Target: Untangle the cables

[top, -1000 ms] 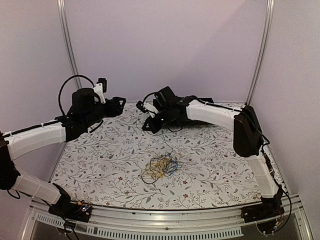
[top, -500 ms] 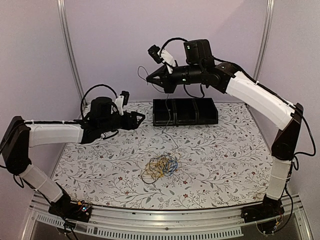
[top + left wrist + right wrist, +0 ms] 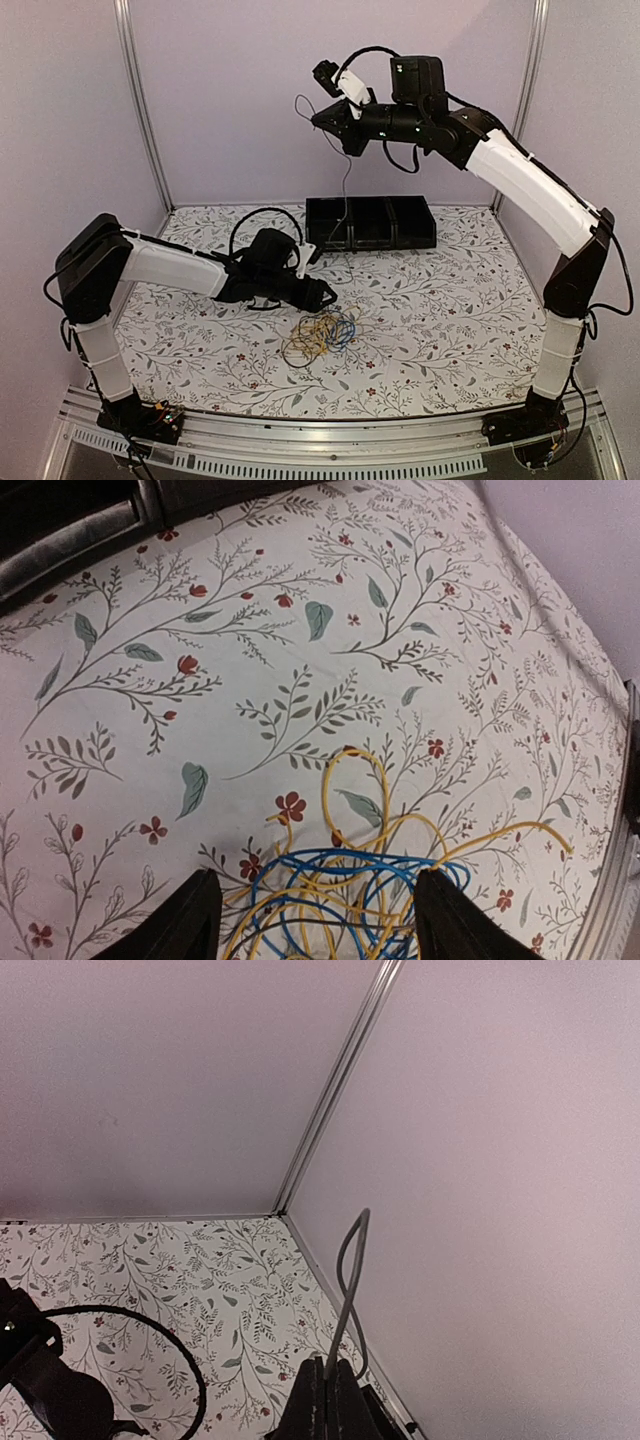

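Thin yellow, blue and dark cables [image 3: 320, 337] lie tangled on the flowery cloth [image 3: 450, 300], right by the left claw [image 3: 315, 880], whose fingers are wide apart. The right claw [image 3: 326, 1365], high up, pinches one thin grey cable [image 3: 352, 1235] that hangs straight down.

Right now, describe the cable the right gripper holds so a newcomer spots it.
Find the black tray at the far edge. High above it, the right gripper pinches one thin grey cable that dangles toward the tray. Unlike the yellow and blue cables heaped on the table, it hangs midair.

Tangled yellow-blue cables [image 3: 318, 338]; grey cable [image 3: 347, 185] aloft
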`<state>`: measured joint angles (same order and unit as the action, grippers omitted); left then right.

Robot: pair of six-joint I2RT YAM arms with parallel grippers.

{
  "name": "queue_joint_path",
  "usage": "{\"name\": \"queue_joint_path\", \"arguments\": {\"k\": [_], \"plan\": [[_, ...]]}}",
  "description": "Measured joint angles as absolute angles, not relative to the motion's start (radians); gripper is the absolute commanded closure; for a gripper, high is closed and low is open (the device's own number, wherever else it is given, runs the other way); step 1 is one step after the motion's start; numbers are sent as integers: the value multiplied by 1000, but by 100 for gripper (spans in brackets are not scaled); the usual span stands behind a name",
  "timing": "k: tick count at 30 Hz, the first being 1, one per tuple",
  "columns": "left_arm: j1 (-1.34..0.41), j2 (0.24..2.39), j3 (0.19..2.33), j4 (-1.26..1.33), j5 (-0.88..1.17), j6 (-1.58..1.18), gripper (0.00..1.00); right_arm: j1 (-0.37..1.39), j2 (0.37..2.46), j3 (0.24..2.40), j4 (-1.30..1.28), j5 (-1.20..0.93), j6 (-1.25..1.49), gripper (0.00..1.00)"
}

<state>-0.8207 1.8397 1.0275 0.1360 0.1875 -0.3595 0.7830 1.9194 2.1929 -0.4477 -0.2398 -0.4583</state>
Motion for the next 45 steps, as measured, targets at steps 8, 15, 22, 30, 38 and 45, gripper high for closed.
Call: {"name": "queue_joint_path", "arguments": {"k": [8,15,22,30,38,45], "plan": [[-820,1824,1040,68,141,-347,32,724,1918,2264,-355,-153,-517,100],[-791,1626,1039,41,22,-321,31,712,1953,2265,-284,-117,-559,100],[-693,1422,965,114,-75,-354,31,709,2072,2265,-171,-103,-627,100],[-664,1349,933,135,-115,-370,30,682,2231,2281,43,-76,-723,100],[-639,1330,932,138,-111,-380,30,649,2384,2310,176,-81,-748,100],[-636,1316,926,138,-109,-383,30,633,2484,2286,176,-84,-709,100]]}}
